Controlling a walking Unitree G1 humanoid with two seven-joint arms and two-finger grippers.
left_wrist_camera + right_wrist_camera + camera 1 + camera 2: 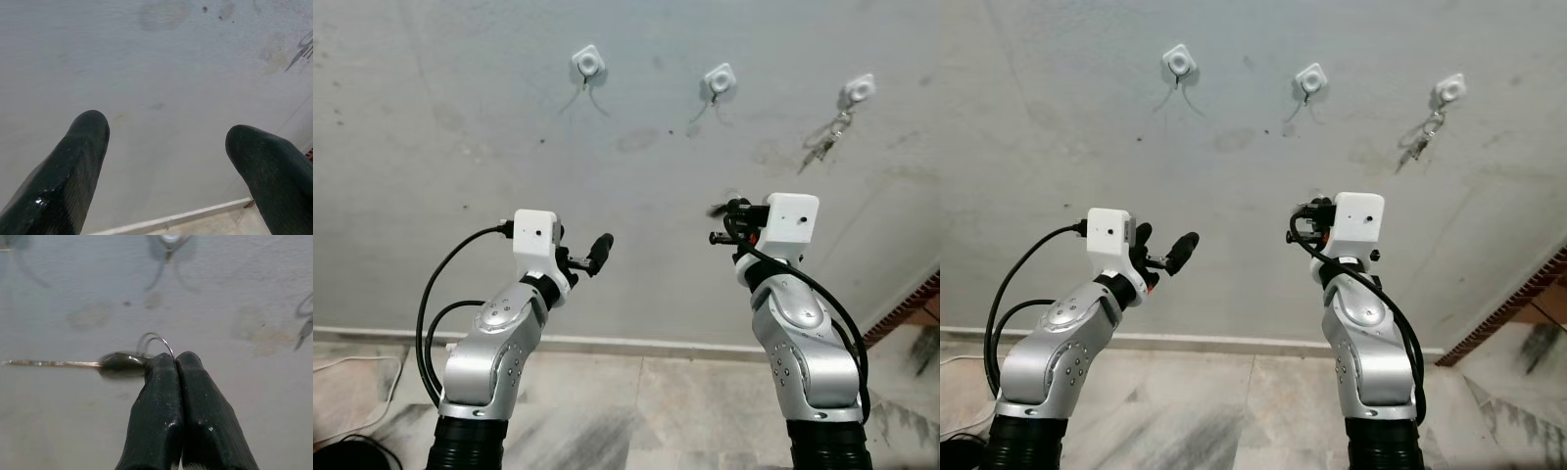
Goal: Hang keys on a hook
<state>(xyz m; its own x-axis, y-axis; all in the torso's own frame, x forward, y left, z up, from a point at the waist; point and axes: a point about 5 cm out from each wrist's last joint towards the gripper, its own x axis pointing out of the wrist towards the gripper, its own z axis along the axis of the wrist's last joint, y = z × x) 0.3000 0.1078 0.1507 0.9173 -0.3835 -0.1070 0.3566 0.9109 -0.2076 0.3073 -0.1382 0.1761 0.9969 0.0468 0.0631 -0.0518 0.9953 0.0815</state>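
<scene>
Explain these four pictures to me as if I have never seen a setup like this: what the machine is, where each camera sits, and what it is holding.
This is a humanoid robot facing a grey wall. The two wide pictures come from a pair of cameras on its head, looking forward over its two silver arms, so they show the same scene.

The other two pictures come from small cameras on the wrists, each looking along that arm's two black fingers.

The left gripper is open and holds nothing. The right gripper is shut on a key ring with a key sticking out sideways.

On the wall are three white hooks. The left hook and the middle hook are bare. The right hook already carries a bunch of keys. Below is a marble floor.
</scene>
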